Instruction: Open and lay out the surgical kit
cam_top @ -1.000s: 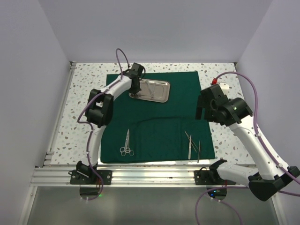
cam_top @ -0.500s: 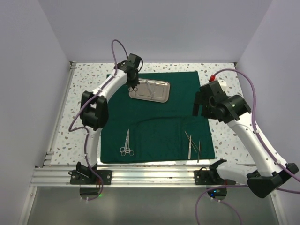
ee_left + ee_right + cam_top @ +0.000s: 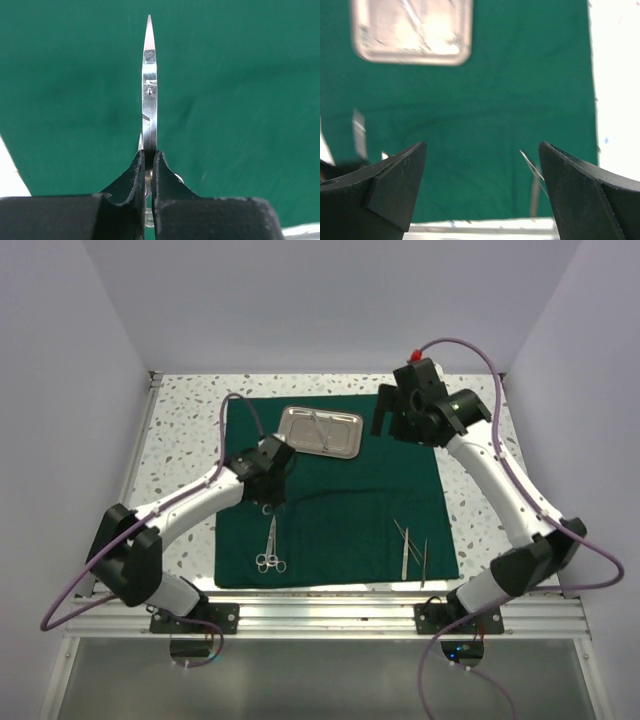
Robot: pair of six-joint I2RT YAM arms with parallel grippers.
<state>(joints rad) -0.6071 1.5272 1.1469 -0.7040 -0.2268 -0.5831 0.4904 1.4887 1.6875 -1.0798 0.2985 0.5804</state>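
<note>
The dark green cloth [image 3: 340, 490] lies spread flat on the table. On its far part sits the steel tray [image 3: 345, 445], with a slim instrument [image 3: 318, 427] still in it. My left gripper [image 3: 270, 496] hangs over the cloth's left middle, shut on a pair of scissors [image 3: 149, 85] whose blades point away from the fingers [image 3: 132, 175]. Another pair of scissors [image 3: 270, 543] lies just nearer on the cloth. Tweezers [image 3: 405, 545] lie near the right front. My right gripper [image 3: 383, 418] hovers open beside the tray's right end, its fingers [image 3: 400, 180] holding nothing; the blurred tray [image 3: 412, 30] shows ahead.
The cloth covers the middle of the speckled tabletop [image 3: 180, 430]. White walls close in the left, right and far sides. An aluminium rail [image 3: 320, 615] with both arm bases runs along the near edge. A second slim tool [image 3: 424, 562] lies beside the tweezers.
My left arm has swung from the tray toward the near side, carrying the scissors to above the cloth's left middle. The right arm has reached far and left, to beside the tray.
</note>
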